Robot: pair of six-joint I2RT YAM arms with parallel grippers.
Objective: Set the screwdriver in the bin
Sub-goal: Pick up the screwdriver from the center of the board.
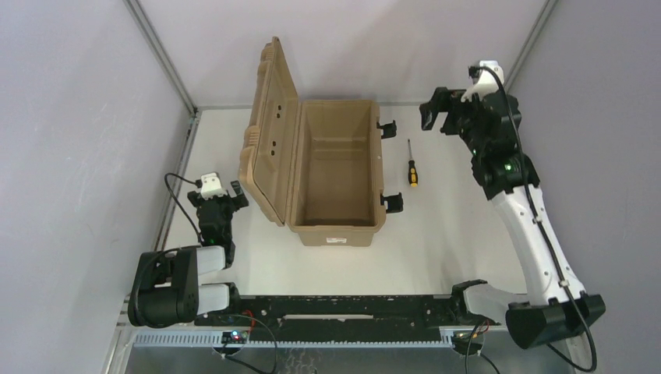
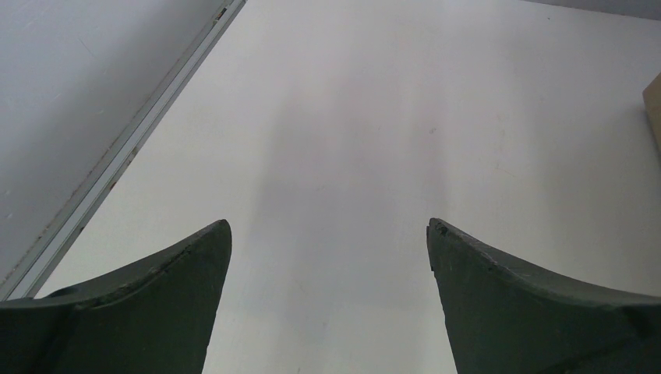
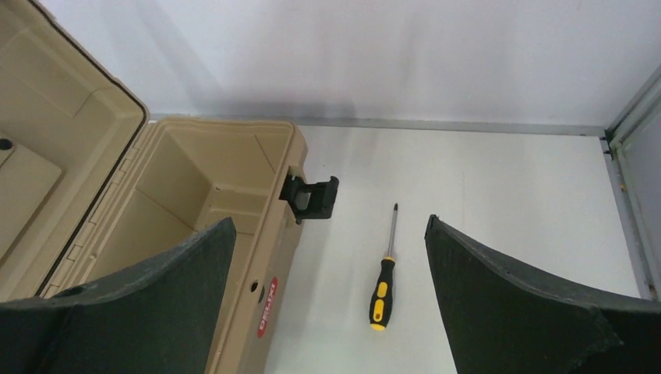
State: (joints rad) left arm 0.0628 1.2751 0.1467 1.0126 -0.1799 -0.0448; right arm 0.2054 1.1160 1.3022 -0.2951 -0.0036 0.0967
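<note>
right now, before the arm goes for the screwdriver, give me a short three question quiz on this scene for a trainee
1. True or false: the screwdriver already lies inside the tan toolbox.
2. The toolbox lid is: A latched shut, B swung open, C taken off.
3. Which gripper is nearer the screwdriver, and are its jaws open or shut?
Key: 1 false, it lies on the table beside the toolbox. 2 B. 3 the right gripper, open.

Just a tan sliver of bin [image 2: 653, 105] at the left wrist view's right edge; cropped lower left in right wrist view. White label [image 1: 337, 240] print unreadable from above.
</note>
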